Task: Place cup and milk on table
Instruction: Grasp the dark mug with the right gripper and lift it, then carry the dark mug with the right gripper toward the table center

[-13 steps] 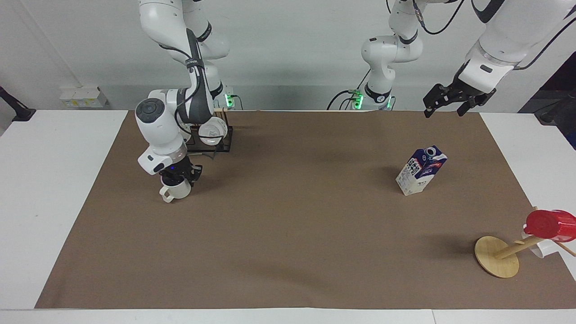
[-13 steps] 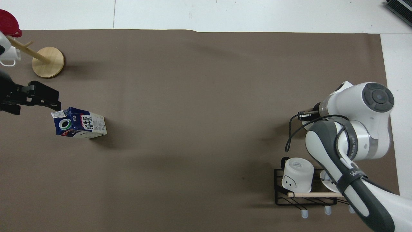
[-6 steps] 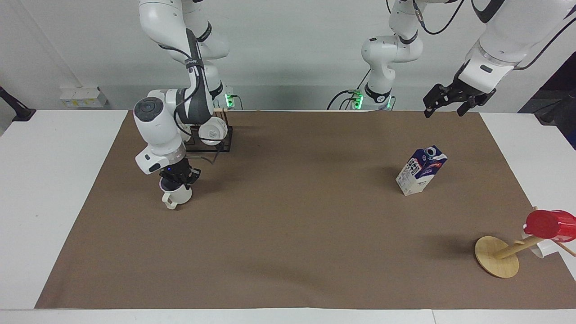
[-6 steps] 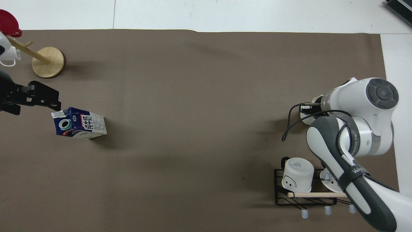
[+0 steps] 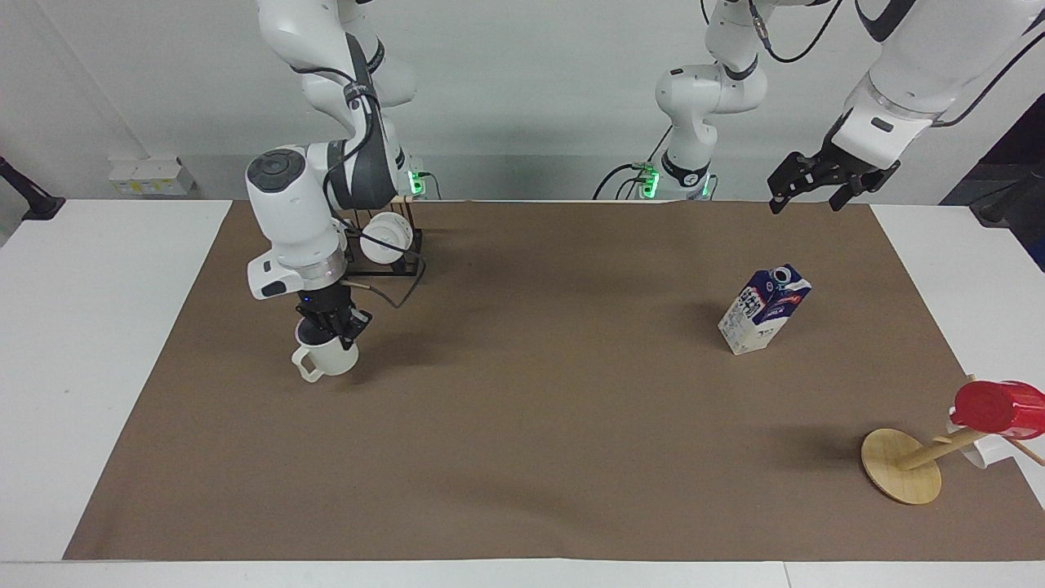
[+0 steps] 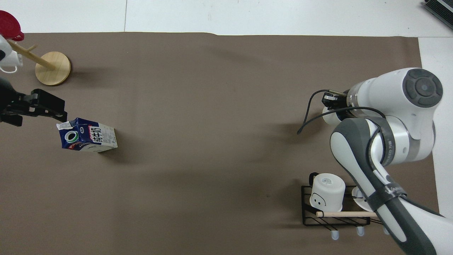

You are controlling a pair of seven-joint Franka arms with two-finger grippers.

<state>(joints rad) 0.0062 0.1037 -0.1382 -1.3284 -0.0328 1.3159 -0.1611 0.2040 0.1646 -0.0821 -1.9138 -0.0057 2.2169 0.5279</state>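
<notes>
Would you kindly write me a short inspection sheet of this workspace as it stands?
Surface: table covered by a brown sheet, flat.
Job's things: cup held upright above the sheet, toward the right arm's end; milk standing toward the left arm's end.
Clutter: black wire rack holding two white mugs; wooden mug tree carrying a red cup.
Grippers: right gripper shut on the cup's rim; left gripper open in the air, waiting high over the sheet near the milk.
Cables: black cable looping from the right wrist.
Surroundings: white wall, green lights at the arm bases.
</notes>
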